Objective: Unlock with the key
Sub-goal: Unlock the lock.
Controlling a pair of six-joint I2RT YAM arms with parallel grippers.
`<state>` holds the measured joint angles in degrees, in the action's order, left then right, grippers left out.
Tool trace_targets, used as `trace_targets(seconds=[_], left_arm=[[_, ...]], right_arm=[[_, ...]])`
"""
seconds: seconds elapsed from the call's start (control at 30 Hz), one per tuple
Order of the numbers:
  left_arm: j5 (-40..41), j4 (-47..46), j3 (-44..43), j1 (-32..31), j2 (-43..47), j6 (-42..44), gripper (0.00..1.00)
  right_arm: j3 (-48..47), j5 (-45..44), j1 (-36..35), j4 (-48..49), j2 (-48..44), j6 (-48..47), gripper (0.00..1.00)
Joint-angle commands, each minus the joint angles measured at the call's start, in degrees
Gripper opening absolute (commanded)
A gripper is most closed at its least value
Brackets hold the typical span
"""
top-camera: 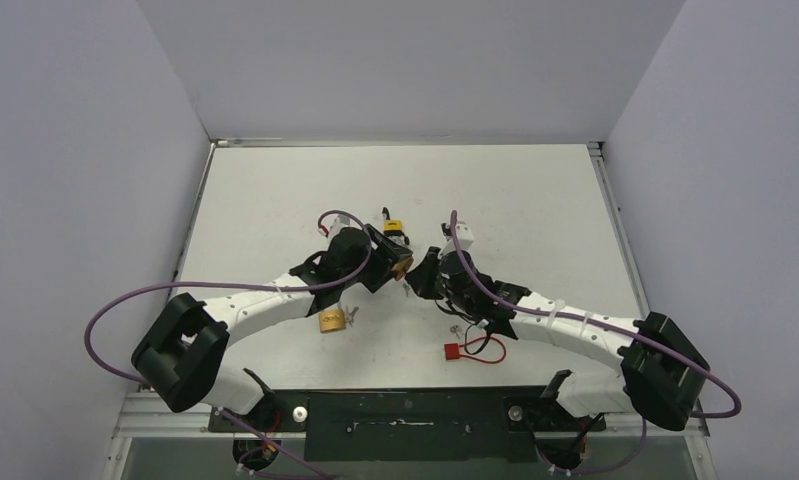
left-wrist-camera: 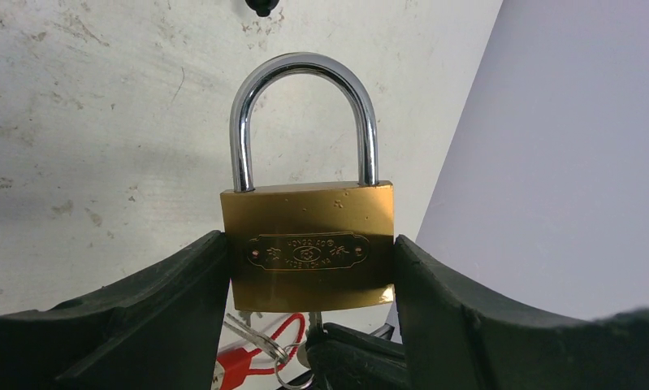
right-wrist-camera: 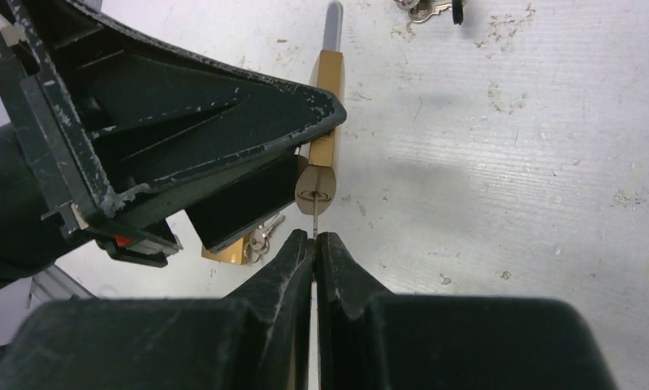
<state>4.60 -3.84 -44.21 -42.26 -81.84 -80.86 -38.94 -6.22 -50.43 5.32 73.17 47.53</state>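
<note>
L end effector [left-wrist-camera: 309, 260] clamps the brass padlock [left-wrist-camera: 305, 219] by its two narrow sides, shackle [left-wrist-camera: 305, 65] pointing away from the wrist, body apparently held clear of the bench [left-wrist-camera: 77, 122]. That grip leaves the bottom face w/ the keyway [right-wrist-camera: 315, 195] bare and turned toward the R arm, prob. the reason for holding it so. R end effector [right-wrist-camera: 314, 244] is pinched tight on the key [right-wrist-camera: 313, 221]. Only a thin sliver of blade shows past the tips, edge-on, at or in the keyway; can't tell how deep. Both shackle legs look seated, so I judge the lock not yet open.

Room: the two end effectors meet mid-bench, well apart from bench edges and side walls. Tight spot is betw. R tips and the L finger [right-wrist-camera: 223, 106] overhanging the lock; turning the key needs wrist roll w/o knocking it. Loose stuff: second padlock [top-camera: 332, 320] just beside L arm, red tag [top-camera: 455, 351] near R arm, spare keys [right-wrist-camera: 422, 8] beyond.
</note>
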Motion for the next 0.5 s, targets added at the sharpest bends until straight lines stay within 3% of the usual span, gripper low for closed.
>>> trace_targets(seconds=[0.0, 0.4, 0.47], left_arm=[[-4.57, -11.45, -0.65, -0.76, 3.78, -4.04, 0.0], [-6.23, -15.56, 0.49, -0.75, 4.81, -7.33, 0.0], [-5.1, -14.92, 0.55, -0.73, 5.54, -5.77, 0.0]], right_arm=[[-3.65, -6.17, 0.22, -1.09, 2.28, 2.04, 0.0], [-3.95, -6.66, 0.02, 6.54, 4.81, -5.21, 0.0], [-2.98, -5.83, 0.01, 6.6, 3.1, -5.51, 0.09]])
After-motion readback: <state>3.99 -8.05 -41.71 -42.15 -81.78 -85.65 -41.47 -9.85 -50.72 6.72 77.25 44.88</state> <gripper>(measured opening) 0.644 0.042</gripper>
